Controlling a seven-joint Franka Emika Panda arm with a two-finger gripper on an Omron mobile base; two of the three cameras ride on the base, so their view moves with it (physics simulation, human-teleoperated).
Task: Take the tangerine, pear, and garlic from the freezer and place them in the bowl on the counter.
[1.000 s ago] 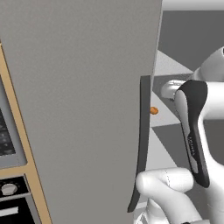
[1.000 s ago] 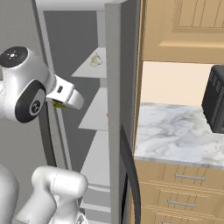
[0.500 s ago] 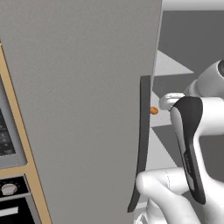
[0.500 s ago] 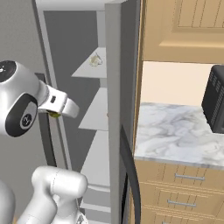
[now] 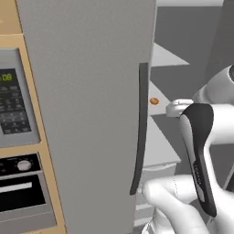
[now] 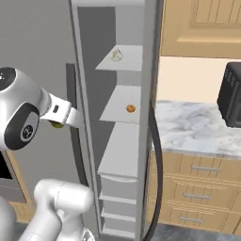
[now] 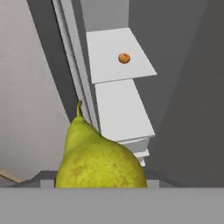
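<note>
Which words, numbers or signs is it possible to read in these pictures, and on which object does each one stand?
":08": green digits on the microwave clock; the left part is cut by the picture edge.
The microwave keypad: markings too blurred to read.
The oven knob: no readable sign.
The pear, the tangerine and the freezer door: no text.

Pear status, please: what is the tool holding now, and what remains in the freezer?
Tool shut on pear, outside the freezer. Tangerine on middle shelf, garlic on shelf above. Open freezer door close beside the arm.
</note>
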